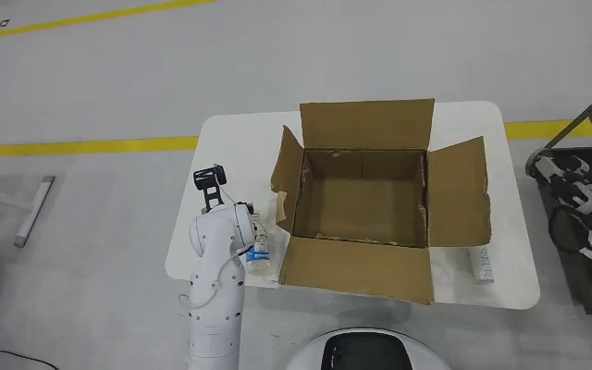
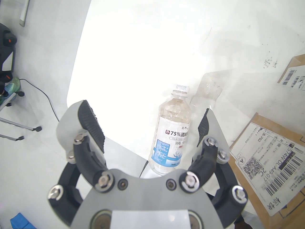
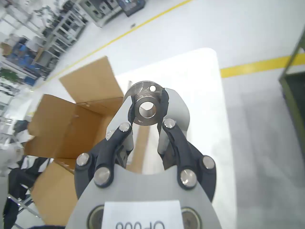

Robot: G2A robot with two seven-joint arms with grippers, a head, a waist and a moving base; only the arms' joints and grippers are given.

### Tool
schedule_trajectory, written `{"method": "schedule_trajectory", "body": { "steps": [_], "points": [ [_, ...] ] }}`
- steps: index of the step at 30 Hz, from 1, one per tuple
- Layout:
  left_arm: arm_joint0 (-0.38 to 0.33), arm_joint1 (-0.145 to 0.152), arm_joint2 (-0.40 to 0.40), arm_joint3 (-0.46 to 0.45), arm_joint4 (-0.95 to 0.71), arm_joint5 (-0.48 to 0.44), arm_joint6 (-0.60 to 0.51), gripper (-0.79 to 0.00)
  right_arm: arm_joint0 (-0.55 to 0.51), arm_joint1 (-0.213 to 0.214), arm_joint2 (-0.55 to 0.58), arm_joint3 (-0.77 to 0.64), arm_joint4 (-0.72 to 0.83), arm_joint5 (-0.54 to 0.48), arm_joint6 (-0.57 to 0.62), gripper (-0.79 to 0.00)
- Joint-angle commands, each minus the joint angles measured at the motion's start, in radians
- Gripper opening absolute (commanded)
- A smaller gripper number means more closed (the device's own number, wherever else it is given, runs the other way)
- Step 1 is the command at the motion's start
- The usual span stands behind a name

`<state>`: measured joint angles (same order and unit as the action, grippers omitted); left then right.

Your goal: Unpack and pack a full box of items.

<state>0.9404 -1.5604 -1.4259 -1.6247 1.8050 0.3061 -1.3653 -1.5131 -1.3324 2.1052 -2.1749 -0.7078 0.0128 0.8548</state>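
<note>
Bottle (image 2: 170, 134) lies on the table (image 1: 231, 166) beside the open box (image 1: 365, 125).
Left gripper (image 2: 147, 115) hangs wide open and empty above it; right gripper (image 3: 147, 107) squeezes a metal ring (image 3: 140, 89).

Wide-open box (image 1: 365, 199) (bottle (image 1: 260, 252) just beside a flap (image 1: 287, 180))

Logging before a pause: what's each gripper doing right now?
Left gripper: open, holding nothing.
Right gripper: closed on a metal bushing.

Harsh glare across white table (image 2: 147, 39)
</note>
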Motion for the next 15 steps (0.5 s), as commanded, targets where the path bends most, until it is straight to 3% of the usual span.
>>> {"method": "schedule_trajectory", "body": {
  "steps": [1,8,15],
  "points": [
    [0.0,0.0,0.0,0.0,0.0,0.0,0.0,0.0,-0.046,0.004,0.01,0.005,-0.039,0.009,0.05,-0.785],
    [0.0,0.0,0.0,0.0,0.0,0.0,0.0,0.0,-0.136,0.015,-0.045,0.044,-0.211,0.021,0.146,-0.785],
    [0.0,0.0,0.0,0.0,0.0,0.0,0.0,0.0,-0.132,0.026,-0.134,0.112,-0.337,0.012,0.204,-0.785]
  ]
}}
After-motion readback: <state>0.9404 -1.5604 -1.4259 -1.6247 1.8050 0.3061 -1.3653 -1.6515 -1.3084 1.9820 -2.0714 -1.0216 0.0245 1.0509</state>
